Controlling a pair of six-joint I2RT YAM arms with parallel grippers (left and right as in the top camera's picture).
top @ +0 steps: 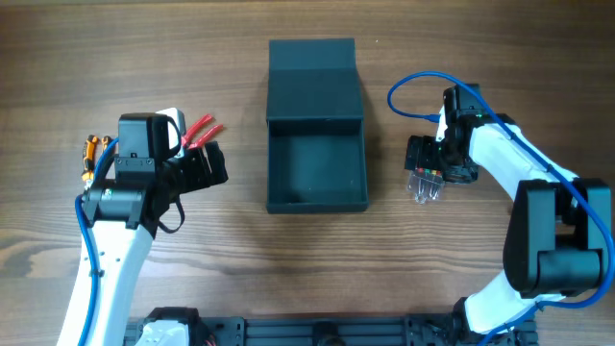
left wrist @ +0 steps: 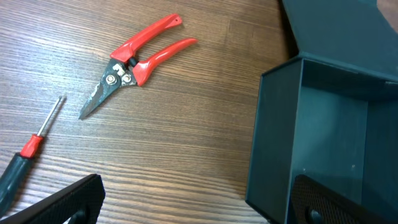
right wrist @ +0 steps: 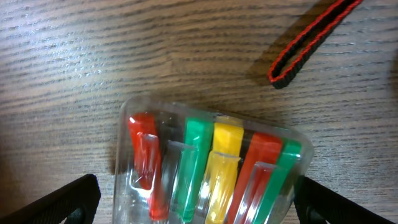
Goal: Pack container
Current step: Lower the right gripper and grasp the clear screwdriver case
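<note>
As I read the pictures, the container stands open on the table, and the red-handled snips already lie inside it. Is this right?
Not quite. The container does stand open on the table, but the red-handled snips are not inside it. They lie on the wood beside it, apart from its wall. The left wrist view shows this, and the overhead view shows the container empty.

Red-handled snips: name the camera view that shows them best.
Left wrist view: the snips lie in full on the table, with blades and both red handles clear. Overhead shows only their red handle tips; the rest is hidden. The right wrist view does not show them.
</note>
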